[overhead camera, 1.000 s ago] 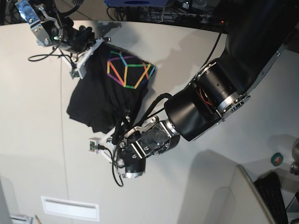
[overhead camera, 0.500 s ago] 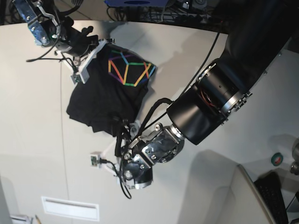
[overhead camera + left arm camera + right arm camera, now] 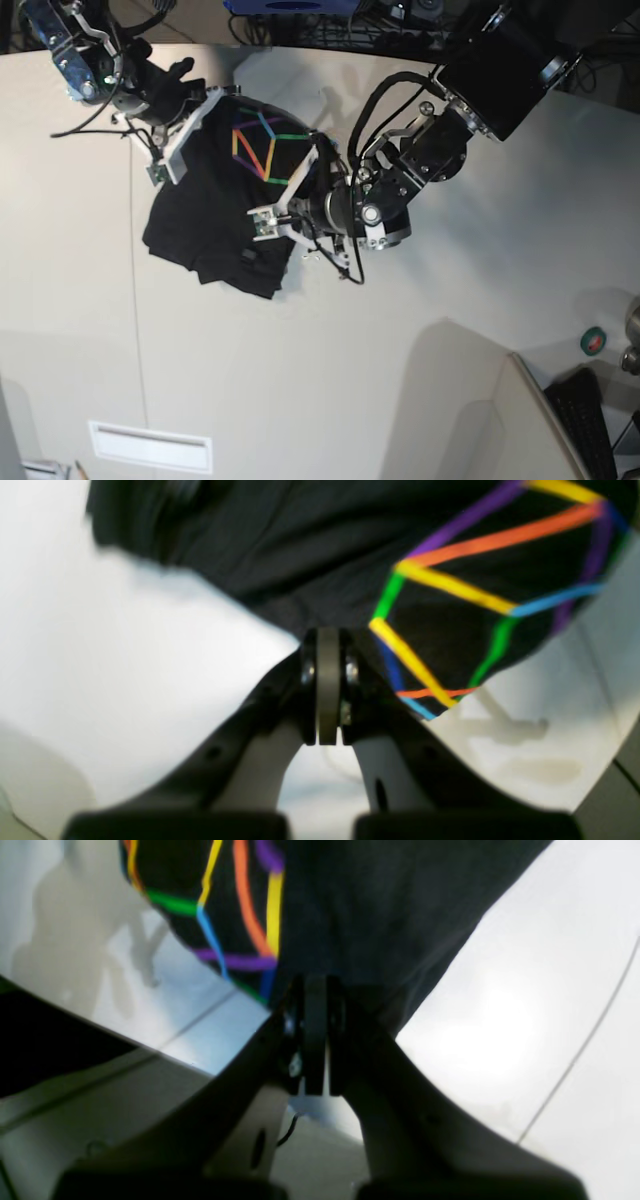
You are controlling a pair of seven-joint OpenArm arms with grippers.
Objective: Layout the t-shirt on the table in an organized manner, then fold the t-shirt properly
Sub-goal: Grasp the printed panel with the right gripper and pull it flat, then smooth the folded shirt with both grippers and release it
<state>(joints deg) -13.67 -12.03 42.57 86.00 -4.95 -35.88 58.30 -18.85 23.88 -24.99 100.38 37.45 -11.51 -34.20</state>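
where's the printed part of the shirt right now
In the base view the black fabric t-shirt lies bunched on the off-white table's upper left; its multicoloured line print sits at the shirt's upper right, between the right end effector and left end effector.

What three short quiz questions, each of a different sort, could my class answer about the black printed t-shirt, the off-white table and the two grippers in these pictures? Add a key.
1. True or false: the black soft fabric t-shirt with the multicoloured line print lies flat and fully spread on the large off-white smooth table.
2. Multiple choice: the left gripper is A) wide open above the shirt, B) shut above the shirt, C) resting on bare table.
3. Short answer: what does the right gripper hold?

Key: 1 false, it is bunched and wrinkled; 2 B; 3 nothing, it is shut and empty above the t-shirt.
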